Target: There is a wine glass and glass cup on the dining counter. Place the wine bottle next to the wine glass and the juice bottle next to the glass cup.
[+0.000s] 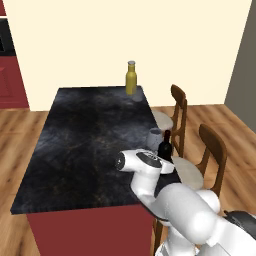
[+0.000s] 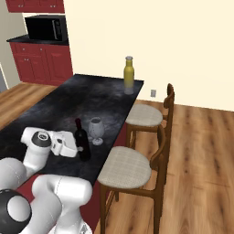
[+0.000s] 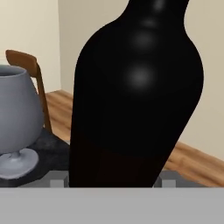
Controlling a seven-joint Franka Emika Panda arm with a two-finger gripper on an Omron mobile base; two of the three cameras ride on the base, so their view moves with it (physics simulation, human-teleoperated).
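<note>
Gripper point(image 2: 78, 147) clamped on the wine bottle point(image 2: 82, 140), tilted near the stool-side edge of the dining counter point(image 2: 59, 107), base at or just over the marbled top. Wine glass point(image 2: 96, 130) just beside the bottle, on its far side, apart from it; seen close from the hand, wine glass point(image 3: 13, 127) left of wine bottle point(image 3: 135, 96). Juice bottle point(image 1: 131, 78) upright at the far end of the counter, well apart from both. Glass cup point(image 2: 129, 89) faintly visible at its foot. 2 wooden stools point(image 2: 137, 160) along the counter's right side.
</note>
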